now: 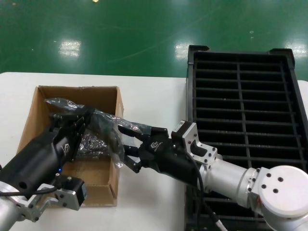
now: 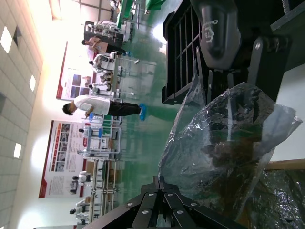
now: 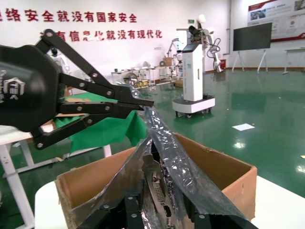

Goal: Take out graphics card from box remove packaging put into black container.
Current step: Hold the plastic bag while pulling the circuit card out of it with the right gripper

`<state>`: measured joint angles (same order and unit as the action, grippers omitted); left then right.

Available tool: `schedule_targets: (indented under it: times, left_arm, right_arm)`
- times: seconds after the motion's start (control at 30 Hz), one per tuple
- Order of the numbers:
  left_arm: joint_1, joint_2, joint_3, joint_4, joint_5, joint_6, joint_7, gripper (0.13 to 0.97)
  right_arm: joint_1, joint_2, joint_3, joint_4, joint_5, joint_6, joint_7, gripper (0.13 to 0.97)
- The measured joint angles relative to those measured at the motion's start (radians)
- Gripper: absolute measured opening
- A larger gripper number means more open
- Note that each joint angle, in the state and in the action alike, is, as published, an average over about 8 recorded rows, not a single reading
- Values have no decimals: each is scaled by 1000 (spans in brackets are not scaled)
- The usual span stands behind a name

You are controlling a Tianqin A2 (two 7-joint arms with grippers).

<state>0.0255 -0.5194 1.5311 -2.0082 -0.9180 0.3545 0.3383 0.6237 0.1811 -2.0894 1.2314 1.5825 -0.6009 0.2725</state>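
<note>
The brown box [image 1: 94, 177] lies open on the table's left side. The crinkly grey packaging [image 1: 103, 120] is lifted out of it, and my left gripper [image 1: 82, 118] is shut on its top edge. In the left wrist view the left gripper [image 2: 159, 180] pinches the packaging [image 2: 224, 138]. My right gripper [image 1: 119, 147] is open at the box's right wall, with its fingers on either side of the bag's lower end. The right wrist view shows the graphics card [image 3: 159, 188], silver bracket showing, inside the packaging [image 3: 178, 155] between the right gripper's [image 3: 163, 206] spread fingers. The black container [image 1: 190, 96] stands at the right.
The white table [image 1: 154, 106] has bare room between the box and the container. My right arm lies across the container's near part. Green floor lies beyond the table's far edge.
</note>
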Motion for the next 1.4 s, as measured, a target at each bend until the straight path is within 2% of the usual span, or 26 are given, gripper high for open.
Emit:
schedule_targets:
  times: [0.13,0.4,0.53,0.7,1.4]
  left_arm:
    - [0,0,0,0,0,0,0,140]
    - [0,0,0,0,0,0,0,140]
    - [0,0,0,0,0,0,0,140]
    - [0,0,0,0,0,0,0,140]
    - [0,0,0,0,0,0,0,140]
  right_arm:
    - [5,-15,0,-17,-6,14,5,344]
    - [11,-35,6,-37,-11,36,4,237]
    - [3,-29,11,-17,-16,45,5,218]
    - [-18,-7,19,35,-22,56,8,187]
    - [-175,164,63,336,-30,61,-58,187]
